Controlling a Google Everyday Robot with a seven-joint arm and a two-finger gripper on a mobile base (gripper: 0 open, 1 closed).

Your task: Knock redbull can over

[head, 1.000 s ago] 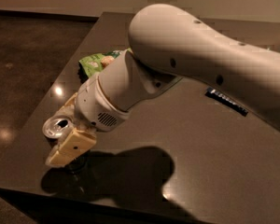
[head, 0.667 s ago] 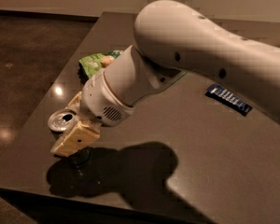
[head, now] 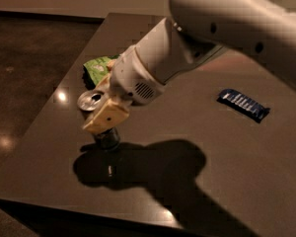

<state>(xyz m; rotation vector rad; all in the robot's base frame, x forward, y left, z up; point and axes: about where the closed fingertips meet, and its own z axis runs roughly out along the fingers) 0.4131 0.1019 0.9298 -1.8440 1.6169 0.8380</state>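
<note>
Over the last second the gripper (head: 104,113) has carried across the table (head: 251,177) toward 1 o'clock, and the can (head: 92,100) has gone with it, away from the near-left corner it stood by. It is not down yet. Its silver top shows open to the camera, and the dark lower body sits just below, toward 5 o'clock, so it looks tilted with the top leaning to 10 o'clock. The gripper has the can between its fingers. Its jaws are pinching the can, so the can is held, not pushed. By my reading the can is being carried, not knocked, and it still has to end on its side. The table's left edge is near at 9 o'clock, so a fall that way could roll it off. The bag (head: 96,68) lies close at 12 o'clock. From 3 to 5 o'clock the dark top runs wide, with the wrapper (head: 243,104) well apart at 3 o'clock. That looks the safest way to tip it.
</note>
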